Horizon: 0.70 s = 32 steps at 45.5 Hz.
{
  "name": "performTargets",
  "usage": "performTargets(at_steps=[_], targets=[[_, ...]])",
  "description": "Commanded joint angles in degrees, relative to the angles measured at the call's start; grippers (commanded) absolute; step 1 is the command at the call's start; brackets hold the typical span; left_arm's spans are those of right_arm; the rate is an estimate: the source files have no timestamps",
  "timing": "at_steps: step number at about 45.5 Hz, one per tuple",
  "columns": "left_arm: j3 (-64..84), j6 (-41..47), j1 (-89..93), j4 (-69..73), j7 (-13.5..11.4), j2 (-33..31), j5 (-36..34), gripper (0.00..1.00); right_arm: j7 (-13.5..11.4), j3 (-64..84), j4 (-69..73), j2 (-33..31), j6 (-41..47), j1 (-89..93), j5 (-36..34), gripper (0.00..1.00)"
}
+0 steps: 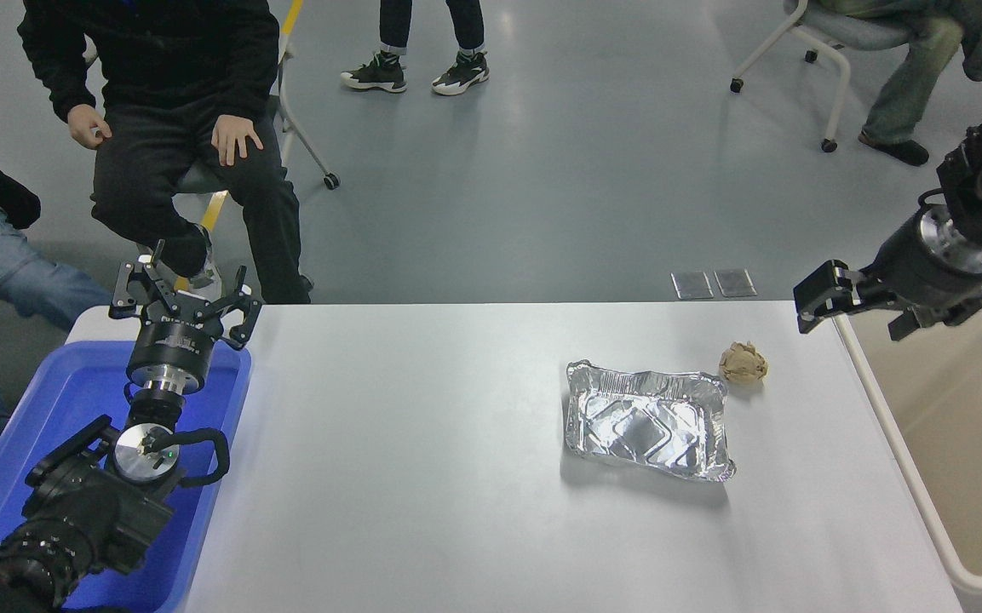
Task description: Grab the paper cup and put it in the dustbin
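The paper cup is not in view anywhere on the table or in the visible part of the bin. The beige dustbin (882, 426) stands at the table's right end, its inside partly cut off by the picture's edge. My right gripper (858, 310) hangs above the bin's far left rim, open and empty. My left gripper (182, 296) is parked at the lower left over the blue bin, open and empty.
A rectangular foil tray (646, 419) lies right of the table's middle, with a crumpled brown paper ball (743, 363) just behind its far right corner. A blue bin (48, 409) sits at the left end. People sit and stand beyond the far edge.
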State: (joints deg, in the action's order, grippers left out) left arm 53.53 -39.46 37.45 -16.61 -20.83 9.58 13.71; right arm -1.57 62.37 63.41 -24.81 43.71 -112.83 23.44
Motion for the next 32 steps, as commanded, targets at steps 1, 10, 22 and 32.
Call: performTargets(at_steps=[1, 10, 22, 32], targets=[[-0.01, -0.01, 0.0, -0.01, 0.0, 0.0, 0.0, 0.99, -0.01, -0.5, 0.05, 4.16, 1.29, -3.62, 1.96, 1.0], [-0.01, -0.01, 0.0, -0.01, 0.0, 0.0, 0.0, 0.99, -0.01, -0.67, -0.04, 3.9, 1.29, -5.2, 1.08, 1.0], [-0.01, -0.01, 0.0, -0.01, 0.0, 0.0, 0.0, 0.99, -0.01, -0.24, -0.04, 4.16, 1.29, -6.61, 1.17, 1.0], [-0.01, -0.01, 0.0, -0.01, 0.0, 0.0, 0.0, 0.99, -0.01, 0.56, -0.13, 4.69, 1.29, -6.35, 1.61, 1.0]])
